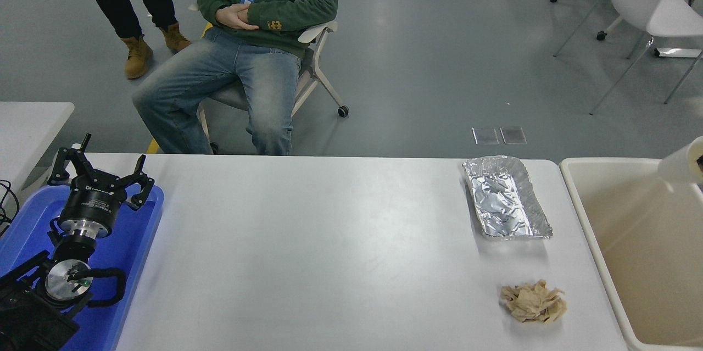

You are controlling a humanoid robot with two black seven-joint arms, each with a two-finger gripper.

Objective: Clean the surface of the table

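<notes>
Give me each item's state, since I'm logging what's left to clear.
foil tray: empty, crumpled, upright on table surface.
crumpled paper wad: loose on table, near the foil tray.
beige bin: open; visible part empty.
left gripper: open, above blue tray.

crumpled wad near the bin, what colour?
Tan-beige, the crumpled paper wad on the white table surface; head view.

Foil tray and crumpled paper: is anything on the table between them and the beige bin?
Nothing visible. The foil tray and crumpled paper lie on the table near its right edge, only bare tabletop between them and the bin.
</notes>
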